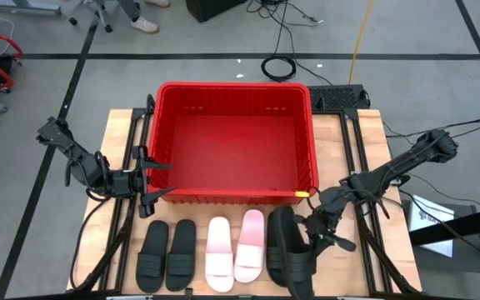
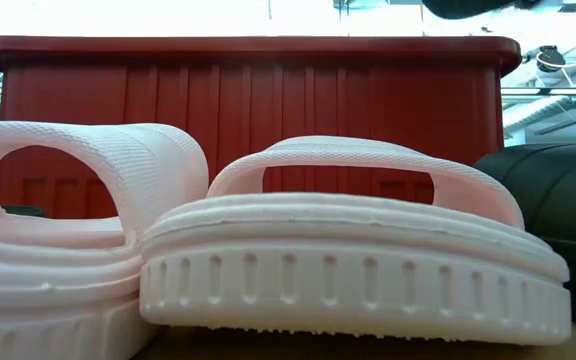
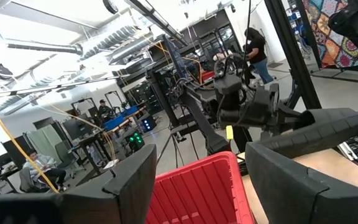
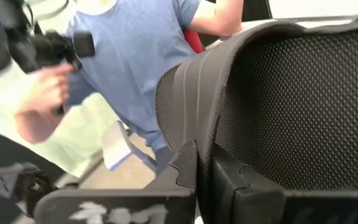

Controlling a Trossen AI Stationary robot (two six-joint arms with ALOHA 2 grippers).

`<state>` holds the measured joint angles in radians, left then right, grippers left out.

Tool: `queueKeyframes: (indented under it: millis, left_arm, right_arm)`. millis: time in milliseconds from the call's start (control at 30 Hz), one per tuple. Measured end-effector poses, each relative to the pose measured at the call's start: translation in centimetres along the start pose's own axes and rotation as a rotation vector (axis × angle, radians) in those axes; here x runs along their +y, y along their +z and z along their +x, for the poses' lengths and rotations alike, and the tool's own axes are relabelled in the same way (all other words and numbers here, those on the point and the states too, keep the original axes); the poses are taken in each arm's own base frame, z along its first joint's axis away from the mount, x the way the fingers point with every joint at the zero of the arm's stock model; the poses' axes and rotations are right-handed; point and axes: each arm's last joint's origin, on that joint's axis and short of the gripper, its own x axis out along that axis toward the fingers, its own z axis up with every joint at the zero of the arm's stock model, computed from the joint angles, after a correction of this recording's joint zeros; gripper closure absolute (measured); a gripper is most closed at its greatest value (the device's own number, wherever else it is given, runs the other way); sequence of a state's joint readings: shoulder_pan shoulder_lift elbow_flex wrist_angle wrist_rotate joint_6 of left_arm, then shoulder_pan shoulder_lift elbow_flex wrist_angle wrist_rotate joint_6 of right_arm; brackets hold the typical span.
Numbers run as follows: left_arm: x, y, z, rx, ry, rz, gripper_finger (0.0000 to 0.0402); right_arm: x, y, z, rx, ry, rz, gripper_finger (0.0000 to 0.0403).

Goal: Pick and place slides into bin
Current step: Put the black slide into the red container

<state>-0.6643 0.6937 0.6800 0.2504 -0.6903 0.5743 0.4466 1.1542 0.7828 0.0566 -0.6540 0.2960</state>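
Note:
The red bin (image 1: 236, 142) stands at the table's far middle. In front of it lie two black slides (image 1: 167, 252) and two pale pink slides (image 1: 234, 250), soles down. The pink pair (image 2: 348, 260) fills the low view. At the near right my right gripper (image 1: 305, 229) is shut on a black slide (image 1: 283, 237), which also shows in its wrist view (image 4: 291, 93). My left gripper (image 1: 158, 180) hangs open with nothing between its fingers by the bin's near left corner (image 3: 197, 186). My right gripper pinches the edge of the black slide's wide strap (image 4: 191, 118) between its two fingers (image 4: 229, 180). It comes at the strap from the table's right, roughly level. The slide is tilted up on its side; whether it is clear of the table I cannot tell.
More dark slide shape (image 1: 297, 268) shows just below the held slide. The bin's thick rim (image 2: 248, 45) rises behind the slides. A person in a blue shirt (image 4: 129, 68) stands beyond the table, and other people work in the room (image 3: 253, 50).

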Motion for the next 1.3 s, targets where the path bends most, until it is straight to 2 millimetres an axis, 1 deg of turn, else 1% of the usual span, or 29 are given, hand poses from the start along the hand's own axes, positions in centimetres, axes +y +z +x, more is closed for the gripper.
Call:
queueKeyframes:
  millis: [67, 233, 500, 700, 900, 1167, 1300]
  left_arm:
    - [0.0, 0.0, 0.0, 0.0, 0.0, 0.0, 0.0149]
    - [0.0, 0.0, 0.0, 0.0, 0.0, 0.0, 0.0149]
    - [0.0, 0.0, 0.0, 0.0, 0.0, 0.001, 0.0149]
    - [0.0, 0.0, 0.0, 0.0, 0.0, 0.001, 0.0149]
    - [0.0, 0.0, 0.0, 0.0, 0.0, 0.003, 0.0149]
    - [0.0, 0.0, 0.0, 0.0, 0.0, 0.002, 0.0149]
    - [0.0, 0.0, 0.0, 0.001, 0.0, 0.008, 0.0149]
  right_arm:
    - [0.2, 0.8, -0.3, 0.016, -0.021, -0.041, 0.0399]
    - [0.8, 3.1, -1.6, 0.066, -0.151, -0.108, 0.0397]
    - [1.0, 6.1, -4.7, 0.122, -0.343, -0.161, 0.0397]
    - [0.2, 7.3, -7.6, 0.137, -0.438, -0.13, 0.0397]
    - [-0.5, 8.0, -10.4, 0.149, -0.528, -0.057, 0.0397]
    - [-0.3, 9.5, -14.5, 0.099, -0.582, -0.026, 0.0397]
    - [-0.3, 9.7, -16.3, 0.112, -0.627, 0.0, 0.0397]
